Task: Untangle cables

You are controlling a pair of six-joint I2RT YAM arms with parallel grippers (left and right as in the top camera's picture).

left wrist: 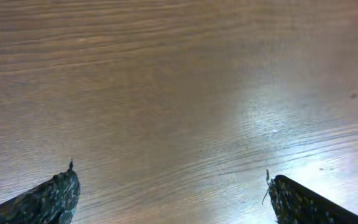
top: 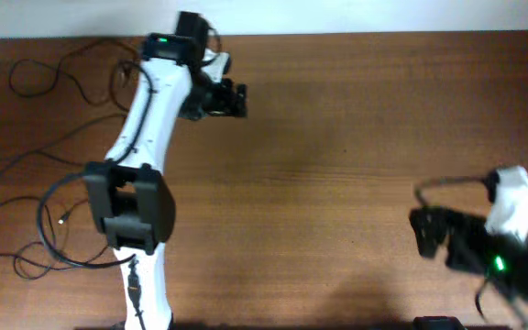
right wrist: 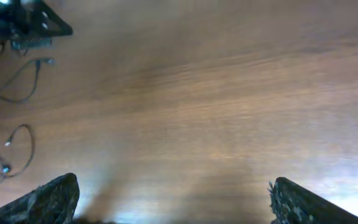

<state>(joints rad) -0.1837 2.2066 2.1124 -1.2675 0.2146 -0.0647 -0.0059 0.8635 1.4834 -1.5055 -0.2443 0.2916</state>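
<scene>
The cables lie as separate thin black wavy strands at the table's left side in the overhead view: one at the back left [top: 58,75], one at the left edge [top: 7,165], one at the front left [top: 27,264]. Two strands also show far left in the right wrist view [right wrist: 22,86], one of them looped [right wrist: 18,146]. My left gripper [top: 235,99] is open and empty over bare wood at the back, right of the cables; its fingers [left wrist: 170,175] frame only table. My right gripper [top: 424,234] is open and empty at the front right [right wrist: 174,180], far from the cables.
The white left arm [top: 145,137] runs from the front edge to the back, between the cables and the rest of the wooden table [top: 337,165]. A thicker black arm wire [top: 49,215] loops beside its elbow. The left gripper shows in the right wrist view.
</scene>
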